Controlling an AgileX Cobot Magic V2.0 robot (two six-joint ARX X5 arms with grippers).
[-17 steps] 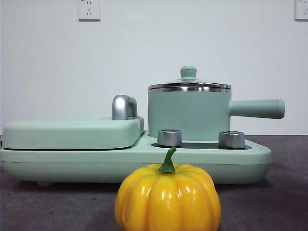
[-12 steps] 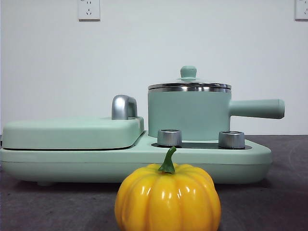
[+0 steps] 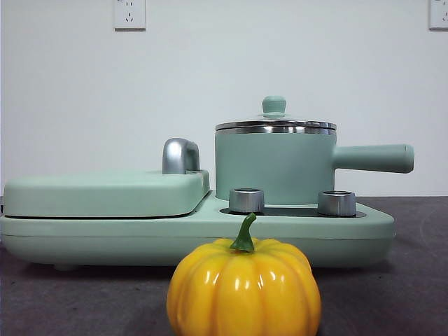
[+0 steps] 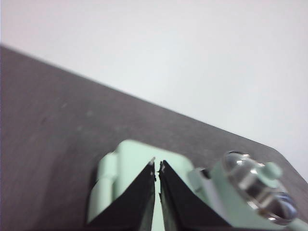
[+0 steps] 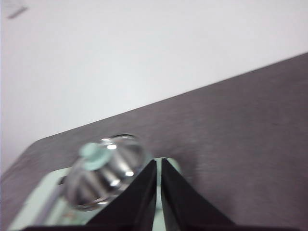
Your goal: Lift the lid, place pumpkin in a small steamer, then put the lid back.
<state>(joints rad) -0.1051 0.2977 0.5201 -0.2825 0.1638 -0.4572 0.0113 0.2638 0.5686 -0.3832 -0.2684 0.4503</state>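
1. Left gripper (image 4: 157, 166): its tapered black jaws are pressed together on nothing, high over the mint-green appliance (image 4: 139, 154).
2. Right gripper (image 5: 158, 163): jaws likewise closed, empty, beside the blurred glass lid (image 5: 103, 171).
3. Front: glossy ribbed pumpkin (image 3: 243, 288) sits nearest on the dark table (image 3: 406, 280); behind it, the lid (image 3: 275, 123) caps the cylindrical small steamer (image 3: 274, 166).

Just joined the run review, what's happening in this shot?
Nothing is being handled. The lid sits on the small steamer, which stands on the mint-green cooker base. The pumpkin rests on the table in front of the cooker, untouched. The left gripper and the right gripper are both shut and empty, held above the table, each looking down toward the cooker from its own side. Neither arm shows in the front view.
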